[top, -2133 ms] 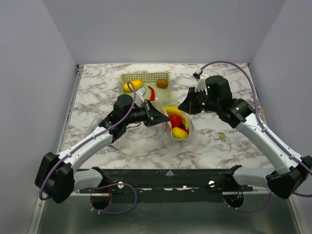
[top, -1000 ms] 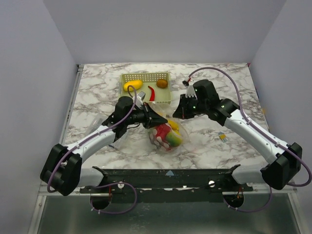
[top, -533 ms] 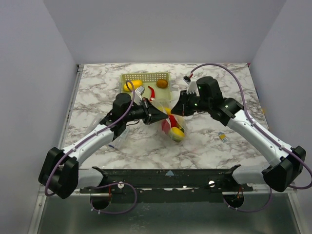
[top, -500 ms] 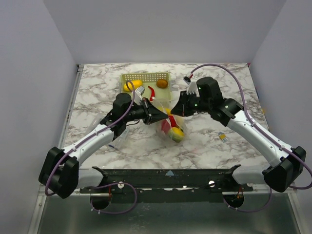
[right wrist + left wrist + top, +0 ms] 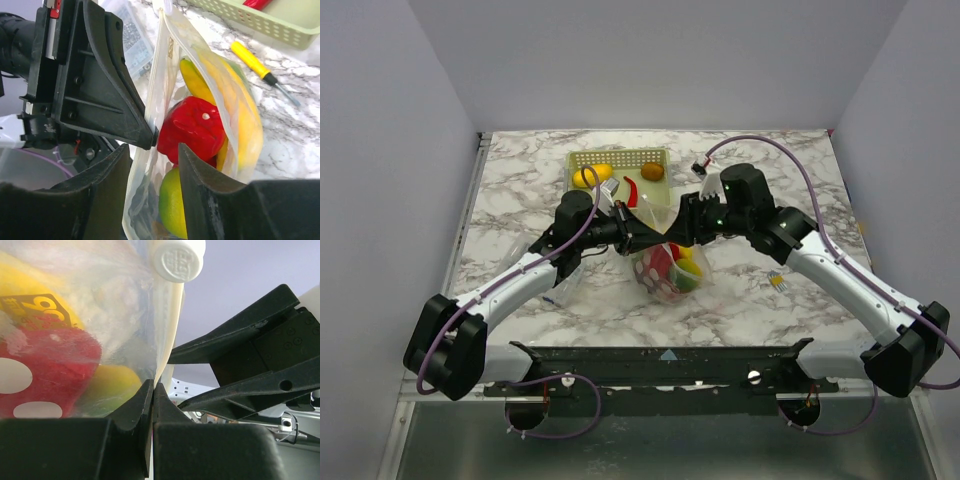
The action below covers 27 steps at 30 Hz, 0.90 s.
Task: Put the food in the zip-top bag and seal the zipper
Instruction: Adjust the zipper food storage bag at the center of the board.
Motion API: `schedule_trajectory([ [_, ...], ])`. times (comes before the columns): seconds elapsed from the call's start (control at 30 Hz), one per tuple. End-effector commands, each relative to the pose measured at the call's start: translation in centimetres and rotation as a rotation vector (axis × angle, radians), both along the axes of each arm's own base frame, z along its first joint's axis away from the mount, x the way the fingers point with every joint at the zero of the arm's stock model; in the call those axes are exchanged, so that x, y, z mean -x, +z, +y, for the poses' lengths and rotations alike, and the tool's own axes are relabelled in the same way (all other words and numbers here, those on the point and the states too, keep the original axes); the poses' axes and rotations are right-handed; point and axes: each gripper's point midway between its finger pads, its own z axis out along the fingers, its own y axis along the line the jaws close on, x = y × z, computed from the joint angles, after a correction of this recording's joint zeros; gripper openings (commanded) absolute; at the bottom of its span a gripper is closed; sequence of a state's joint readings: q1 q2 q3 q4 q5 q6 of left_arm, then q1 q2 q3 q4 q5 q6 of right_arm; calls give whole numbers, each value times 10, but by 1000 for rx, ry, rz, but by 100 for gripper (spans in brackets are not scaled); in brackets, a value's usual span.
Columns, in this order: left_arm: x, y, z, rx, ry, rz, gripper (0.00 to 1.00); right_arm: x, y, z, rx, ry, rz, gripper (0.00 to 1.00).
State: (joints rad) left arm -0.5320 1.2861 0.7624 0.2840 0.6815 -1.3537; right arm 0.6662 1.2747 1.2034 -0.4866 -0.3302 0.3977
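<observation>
The zip-top bag (image 5: 670,272) hangs between both arms, clear, holding food: a red pepper (image 5: 197,127), a yellow banana (image 5: 240,110) and a green round fruit (image 5: 172,202). My left gripper (image 5: 153,385) is shut on the bag's mouth edge, pinching the zipper (image 5: 167,335) strip. In the top view it (image 5: 656,240) meets my right gripper (image 5: 674,238) above the bag. My right gripper (image 5: 155,147) is open, its fingers standing on either side of the zipper (image 5: 159,75) just below the left fingertip. More food lies in the basket: a lemon (image 5: 592,176), a red chili (image 5: 631,190), a brown fruit (image 5: 652,171).
The yellow-green mesh basket (image 5: 618,155) stands behind the bag. A yellow-and-black stick (image 5: 255,64) lies on the marble beside it. A flat clear packet (image 5: 132,37) lies under the left arm. A small yellow item (image 5: 776,281) lies right of the bag.
My right gripper has opened and slid in next to the left fingertip. The left gripper kept its grip; the bag shifted slightly and hangs lower.
</observation>
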Motion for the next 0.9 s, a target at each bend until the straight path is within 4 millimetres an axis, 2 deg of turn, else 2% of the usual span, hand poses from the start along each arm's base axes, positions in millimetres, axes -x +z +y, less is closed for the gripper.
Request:
schedule_trajectory([
  [0.0, -4, 8, -2, 16, 2, -45, 0, -7, 17, -14, 72, -45, -91, 52],
  [0.1, -2, 8, -1, 11, 0, -47, 0, -20, 21, -43, 175, -189, -128, 64],
  [0.17, -1, 6, 0, 4, -2, -50, 0, -26, 14, -60, 251, -253, -137, 71],
  [0.23, 0, 6, 0, 2, -4, -49, 0, -25, 4, -65, 277, -261, -117, 80],
  [0.3, 1, 6, 0, 3, -7, -49, 0, -19, -8, -59, 244, -213, -73, 89],
  [0.4, 1, 7, 1, 3, -7, -53, 0, -7, -19, -42, 161, -128, -18, 95],
  [0.57, -1, 3, 3, -14, 17, -40, 0, 15, -2, -7, -5, 41, 43, 96],
  [0.7, -4, 5, 3, -24, 33, -27, 0, 21, 3, 4, -1, 51, 35, 96],
  [0.77, -5, 7, 3, -28, 38, -26, 0, 20, 3, 6, 22, 38, 25, 96],
  [0.87, -6, 10, 3, -20, 39, -25, 0, 19, -13, 7, 110, 17, 17, 96],
])
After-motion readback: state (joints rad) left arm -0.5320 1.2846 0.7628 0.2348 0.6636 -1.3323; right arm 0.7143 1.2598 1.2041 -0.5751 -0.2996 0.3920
